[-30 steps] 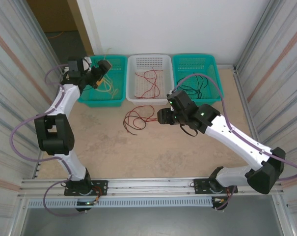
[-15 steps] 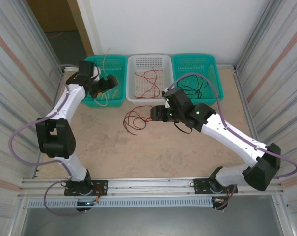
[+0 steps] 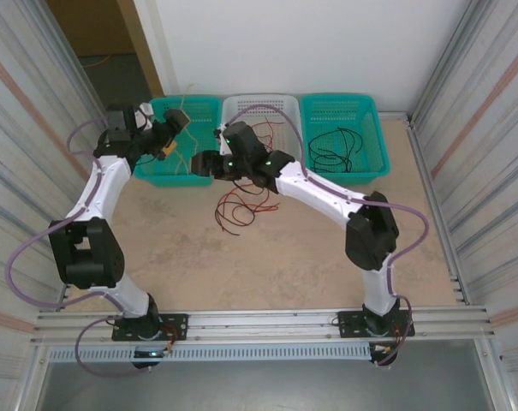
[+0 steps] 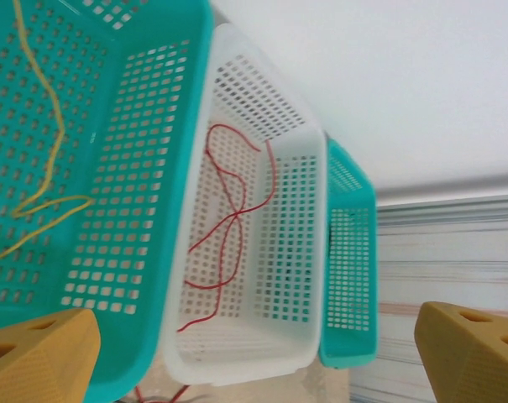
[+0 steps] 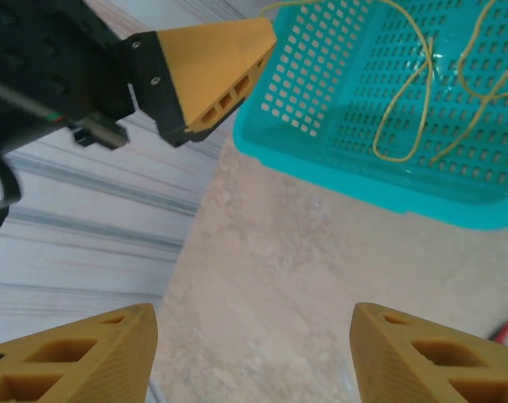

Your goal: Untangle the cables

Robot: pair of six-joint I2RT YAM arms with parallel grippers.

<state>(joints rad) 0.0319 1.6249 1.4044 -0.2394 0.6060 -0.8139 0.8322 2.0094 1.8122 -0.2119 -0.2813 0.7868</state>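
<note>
A loose tangle of red cables [image 3: 237, 207] lies on the table in front of the white basket [image 3: 286, 101]. More red cable [image 4: 228, 220] lies inside that basket. Pale yellow cables [image 5: 421, 94] sit in the left teal basket [image 3: 200, 103], and black cables [image 3: 334, 156] in the right teal basket [image 3: 366, 111]. My left gripper [image 3: 175, 133] hovers open over the left basket with nothing between its fingers [image 4: 37, 357]. My right gripper [image 3: 200, 164] is open and empty, high over bare table by that basket's front corner, facing the left gripper's finger [image 5: 205, 74].
The right arm [image 3: 318, 193] stretches diagonally across the white basket and above the red tangle. Corrugated metal walls [image 3: 23, 154] close in both sides. Bare table [image 3: 267, 265] spreads in front of the tangle toward the arm bases.
The right arm has swung far left, from beside the red tangle to the front of the left teal basket. The left gripper shifted slightly back over its basket.
</note>
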